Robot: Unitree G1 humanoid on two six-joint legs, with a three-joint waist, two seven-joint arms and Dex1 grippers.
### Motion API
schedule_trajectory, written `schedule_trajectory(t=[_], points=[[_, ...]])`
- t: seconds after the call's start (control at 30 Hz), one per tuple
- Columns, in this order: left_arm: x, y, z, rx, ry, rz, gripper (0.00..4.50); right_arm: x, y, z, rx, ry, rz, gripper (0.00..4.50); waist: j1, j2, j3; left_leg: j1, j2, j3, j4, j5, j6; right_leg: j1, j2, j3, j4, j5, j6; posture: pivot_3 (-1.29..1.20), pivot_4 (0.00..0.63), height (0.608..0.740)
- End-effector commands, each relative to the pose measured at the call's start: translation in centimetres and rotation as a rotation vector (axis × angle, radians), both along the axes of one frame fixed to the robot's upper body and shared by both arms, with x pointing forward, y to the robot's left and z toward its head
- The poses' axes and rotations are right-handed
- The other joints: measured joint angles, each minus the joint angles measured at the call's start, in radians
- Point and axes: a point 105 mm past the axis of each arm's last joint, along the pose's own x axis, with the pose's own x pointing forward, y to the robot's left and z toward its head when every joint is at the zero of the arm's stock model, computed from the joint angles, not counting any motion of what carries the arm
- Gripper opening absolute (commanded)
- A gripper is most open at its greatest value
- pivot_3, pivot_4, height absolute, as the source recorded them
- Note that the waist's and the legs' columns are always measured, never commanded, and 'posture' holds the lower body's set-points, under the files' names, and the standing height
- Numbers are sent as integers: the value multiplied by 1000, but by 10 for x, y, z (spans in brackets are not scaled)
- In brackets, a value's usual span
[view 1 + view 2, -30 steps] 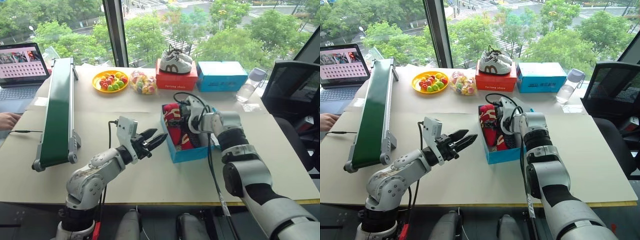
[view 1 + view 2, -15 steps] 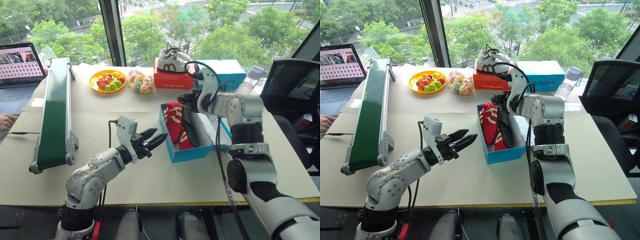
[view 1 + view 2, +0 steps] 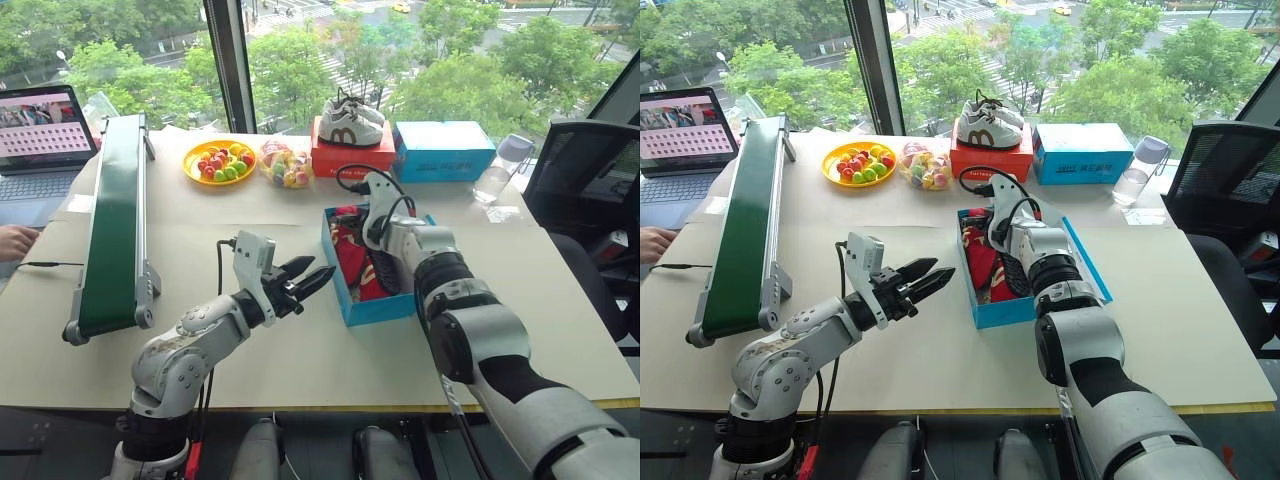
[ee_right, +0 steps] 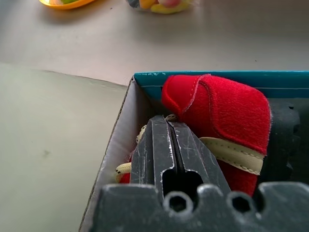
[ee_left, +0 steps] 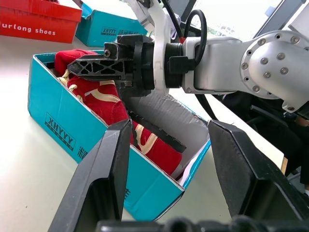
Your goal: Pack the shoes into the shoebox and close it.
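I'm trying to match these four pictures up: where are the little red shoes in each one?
Left eye view: shoes in the open box, mid-table.
Right eye view: in that box, near the picture's middle.
Left wrist view: in the box beyond the left gripper.
Right wrist view: just past the right gripper.
Shared landmark: the blue shoebox.

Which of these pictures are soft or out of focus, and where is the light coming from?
Left wrist view: its own hand's fingers loom soft up close, while the shoebox and shoes are sharp. Right wrist view: the shut right hand is crisp, while the table and the plate beyond it go hazy. Eye views: even daylight from the windows behind the table, no harsh glare.
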Motion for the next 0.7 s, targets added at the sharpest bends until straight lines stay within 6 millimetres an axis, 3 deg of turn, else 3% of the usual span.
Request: schedule_trajectory(t=[0.03, 0.3, 0.6, 0.7], points=[[-6, -3, 13, -20, -47, -17, 2685, -13, -13, -49, -63, 140, -32, 17, 0, 0, -1, 0, 0, 0, 0, 0, 0, 0, 0, 0, 0, 0, 0, 0, 150, 738], [-7, -4, 14, -22, -44, -23, 2685, -40, 9, -92, -75, 283, 92, 17, -2, 1, -5, 2, 0, 0, -1, 0, 0, 1, 0, 0, 0, 0, 0, 0, 150, 738], [-7, -1, 14, -15, -44, -15, 2685, -52, 0, -115, -36, 375, 49, 17, -3, 1, -11, 5, 0, 0, -1, -3, -4, 2, 0, 0, 0, -1, -1, 0, 150, 738], [-8, -1, 14, -16, -43, -15, 2685, -50, -1, -112, -27, 364, 41, 17, -1, 1, -13, 6, 0, 0, -2, -3, -5, 3, 0, 0, 0, -2, -2, 0, 150, 738]])
